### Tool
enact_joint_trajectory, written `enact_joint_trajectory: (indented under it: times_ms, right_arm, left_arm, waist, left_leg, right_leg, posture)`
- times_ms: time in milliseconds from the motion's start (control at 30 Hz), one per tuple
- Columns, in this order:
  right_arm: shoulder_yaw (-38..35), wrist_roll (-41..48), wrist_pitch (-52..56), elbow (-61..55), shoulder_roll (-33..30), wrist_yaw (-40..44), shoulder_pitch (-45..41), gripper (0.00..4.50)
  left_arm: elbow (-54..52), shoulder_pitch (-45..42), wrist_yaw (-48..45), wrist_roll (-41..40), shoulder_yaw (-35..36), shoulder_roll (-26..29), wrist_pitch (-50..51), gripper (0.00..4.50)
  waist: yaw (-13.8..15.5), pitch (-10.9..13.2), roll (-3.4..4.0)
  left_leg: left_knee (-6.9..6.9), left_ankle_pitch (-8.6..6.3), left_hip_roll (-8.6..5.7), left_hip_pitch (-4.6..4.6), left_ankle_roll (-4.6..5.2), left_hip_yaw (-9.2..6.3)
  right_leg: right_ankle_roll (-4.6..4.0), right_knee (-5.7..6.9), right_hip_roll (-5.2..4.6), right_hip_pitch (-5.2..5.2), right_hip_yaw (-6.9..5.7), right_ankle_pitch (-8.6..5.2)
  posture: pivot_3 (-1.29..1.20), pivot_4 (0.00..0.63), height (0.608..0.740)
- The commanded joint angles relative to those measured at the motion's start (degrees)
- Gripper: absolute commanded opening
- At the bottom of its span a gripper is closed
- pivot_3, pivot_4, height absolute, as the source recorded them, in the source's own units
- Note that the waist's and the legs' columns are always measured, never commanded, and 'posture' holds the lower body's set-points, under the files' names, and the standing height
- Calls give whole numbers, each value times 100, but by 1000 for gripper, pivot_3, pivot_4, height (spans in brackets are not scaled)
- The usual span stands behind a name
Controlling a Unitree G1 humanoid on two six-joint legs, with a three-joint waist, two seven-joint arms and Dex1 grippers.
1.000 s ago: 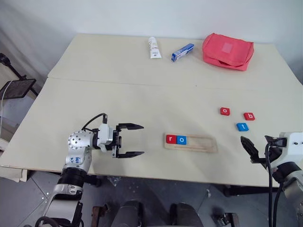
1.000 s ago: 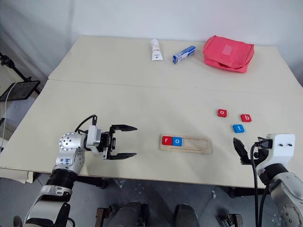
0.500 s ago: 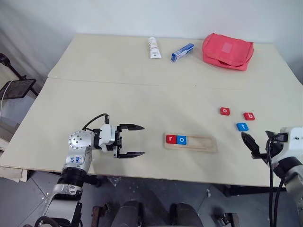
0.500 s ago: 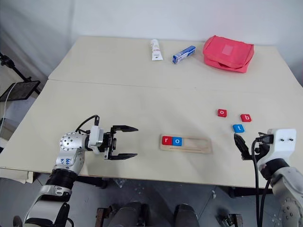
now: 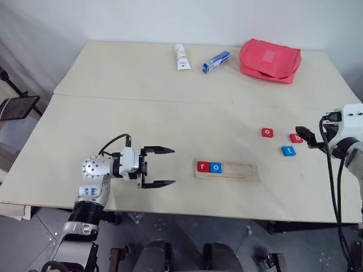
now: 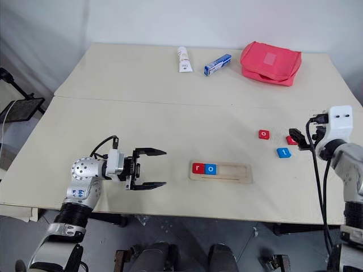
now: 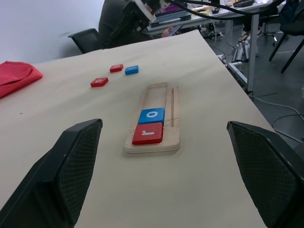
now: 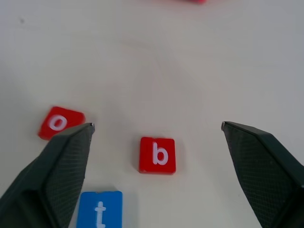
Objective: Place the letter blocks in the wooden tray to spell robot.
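Spelling two of five | pale wooden tray near front table edge holds red r tile and blue o tile | red b tile, red o tile, blue t tile loose on table, right of tray | right gripper jaws apart over b, likely next | left gripper jaws apart, empty, left of tray

- Wooden tray lies near the table's front edge, right of centre, long side along that edge.
- Block r sits at the tray's left end; block o touches it on the right.
- Loose o, b and t lie near the right edge, behind the tray.
- Tube, box and pouch line the far edge.
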Motion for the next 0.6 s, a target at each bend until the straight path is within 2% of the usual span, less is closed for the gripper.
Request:
enact_joint_trajectory:
  times_ms: [33, 333, 600]
  right_arm:
    - [241, -299, -158, 653, -163, 306, -384, 4500]
    - [602, -791, -848, 2139, 29, 628, -1171, 4500]
    - [760, -1094, -917, 2964, 149, 679, -1577, 4500]
  left_arm:
    - [-353, 126, 117, -41, 28, 77, 35, 4463]
    - [-769, 477, 379, -31, 11, 138, 132, 4463]
    - [-833, 496, 536, 21, -11, 148, 114, 4463]
  waist:
    - [-7, 0, 0]
    - [-12, 0, 0]
    - [-17, 0, 0]
  left_leg:
    - [0, 0, 0, -1, 0, 3]
    - [4, 0, 0, -3, 0, 4]
    - [4, 0, -1, -5, 0, 2]
  right_leg:
    - [0, 0, -1, -2, -3, 0]
    - [0, -3, -5, -1, -6, 0]
    - [0, -4, -6, -2, -10, 0]
  posture:
    - [0, 150, 740]
    - [0, 150, 740]
    - [0, 150, 740]
